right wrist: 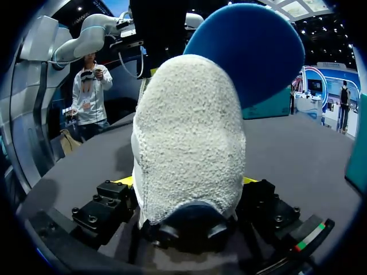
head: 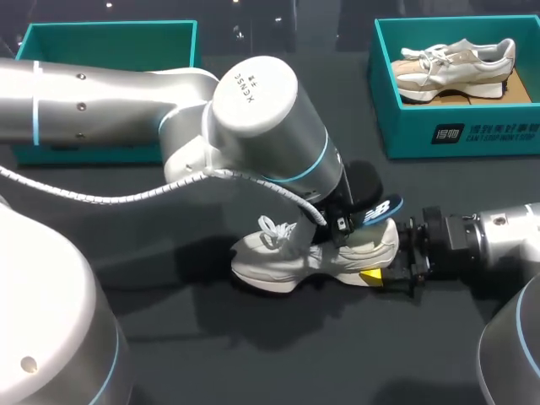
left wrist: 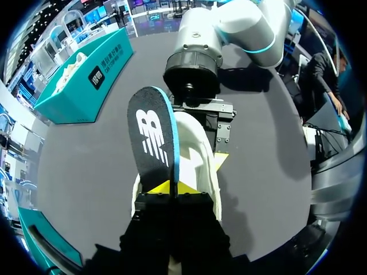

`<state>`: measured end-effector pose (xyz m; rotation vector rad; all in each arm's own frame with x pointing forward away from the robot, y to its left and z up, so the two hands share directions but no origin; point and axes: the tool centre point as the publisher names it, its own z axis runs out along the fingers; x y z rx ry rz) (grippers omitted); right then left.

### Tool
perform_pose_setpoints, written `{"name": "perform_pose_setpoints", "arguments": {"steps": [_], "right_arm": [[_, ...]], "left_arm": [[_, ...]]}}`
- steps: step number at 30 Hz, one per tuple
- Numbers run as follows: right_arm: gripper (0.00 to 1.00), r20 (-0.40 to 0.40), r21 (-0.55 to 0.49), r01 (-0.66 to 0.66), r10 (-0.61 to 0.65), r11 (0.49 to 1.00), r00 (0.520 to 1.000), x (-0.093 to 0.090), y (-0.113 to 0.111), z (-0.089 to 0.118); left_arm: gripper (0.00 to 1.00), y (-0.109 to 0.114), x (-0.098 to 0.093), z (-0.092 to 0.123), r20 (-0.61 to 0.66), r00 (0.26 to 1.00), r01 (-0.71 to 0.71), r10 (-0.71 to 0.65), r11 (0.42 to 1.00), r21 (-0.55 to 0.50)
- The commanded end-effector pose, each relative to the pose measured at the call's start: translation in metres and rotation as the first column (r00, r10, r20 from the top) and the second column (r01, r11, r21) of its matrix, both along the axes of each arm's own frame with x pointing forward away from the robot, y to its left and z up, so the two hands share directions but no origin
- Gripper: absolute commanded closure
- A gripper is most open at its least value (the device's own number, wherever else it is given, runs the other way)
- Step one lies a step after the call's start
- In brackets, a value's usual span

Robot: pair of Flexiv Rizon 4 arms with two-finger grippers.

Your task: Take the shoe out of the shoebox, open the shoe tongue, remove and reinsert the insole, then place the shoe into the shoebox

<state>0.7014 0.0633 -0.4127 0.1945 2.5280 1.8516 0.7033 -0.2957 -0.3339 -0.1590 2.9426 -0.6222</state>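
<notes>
The left gripper [left wrist: 175, 189] sits closest, its yellow tips pressed together on the edge of a black insole [left wrist: 153, 134] (blue-rimmed, with a white logo). The insole stands on edge and slants up over the heel opening of the white sneaker [left wrist: 200, 157]; whether its front end is inside the sneaker I cannot tell. The right gripper [right wrist: 189, 182] clamps the sneaker's heel from both sides, one yellow tip against each flank. The sneaker rests on its sole near the middle of the dark table [head: 211, 354], outside both boxes. Well behind it, the far-left shoebox [head: 110, 29] stands open, and the far-right shoebox [head: 384, 93] holds a second sneaker [head: 456, 63].
</notes>
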Motion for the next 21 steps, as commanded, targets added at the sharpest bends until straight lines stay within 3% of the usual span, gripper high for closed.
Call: {"name": "perform_pose_setpoints", "arguments": {"steps": [1, 3, 11, 15, 21], "right_arm": [[1.0, -0.002, -0.006, -0.001, 0.001, 1.0, 1.0, -0.002, 0.002, 0.0], [1.0, -0.002, -0.006, -0.001, 0.001, 1.0, 1.0, -0.002, 0.002, 0.0], [1.0, -0.002, -0.006, -0.001, 0.001, 1.0, 1.0, -0.002, 0.002, 0.0], [1.0, -0.002, -0.006, -0.001, 0.001, 1.0, 1.0, -0.002, 0.002, 0.0], [1.0, -0.002, -0.006, -0.001, 0.001, 1.0, 1.0, -0.002, 0.002, 0.0]], "left_arm": [[1.0, -0.003, -0.001, -0.003, 0.01, 1.0, -0.011, 0.011, 1.0, 0.001], [0.98, 0.001, -0.001, -0.003, 0.019, 1.0, -0.022, 0.022, 1.0, -0.007], [0.6, 0.022, -0.003, 0.001, 0.051, 0.996, -0.065, 0.068, 0.996, -0.054], [0.54, 0.023, -0.002, 0.004, 0.059, 0.994, -0.083, 0.088, 0.993, -0.082], [0.53, 0.012, -0.003, 0.012, 0.073, 0.993, -0.085, 0.094, 0.989, -0.118]]}}
